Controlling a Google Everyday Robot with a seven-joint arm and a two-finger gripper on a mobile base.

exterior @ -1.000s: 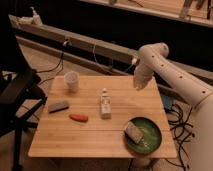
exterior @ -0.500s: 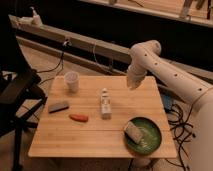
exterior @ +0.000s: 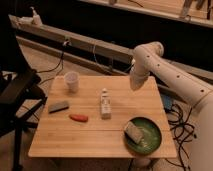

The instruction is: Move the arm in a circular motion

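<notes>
the arm point(exterior: 175, 75) has kept its tip at about the same height over the far right of the wooden surface point(exterior: 90, 140), elbow folded high. the tool point(exterior: 136, 84) hangs at that tip, carrying nothing visible; how far open it is cannot be told. stiff and heavy, the arm likely needs no grasp, only clearance above the white bottle point(exterior: 105, 104).

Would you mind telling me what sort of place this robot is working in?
Probably a robotics lab or test area: a large white jointed arm, its gripper above the far side of the light wooden table, loose black cables on the floor, and a long grey rail behind.
</notes>
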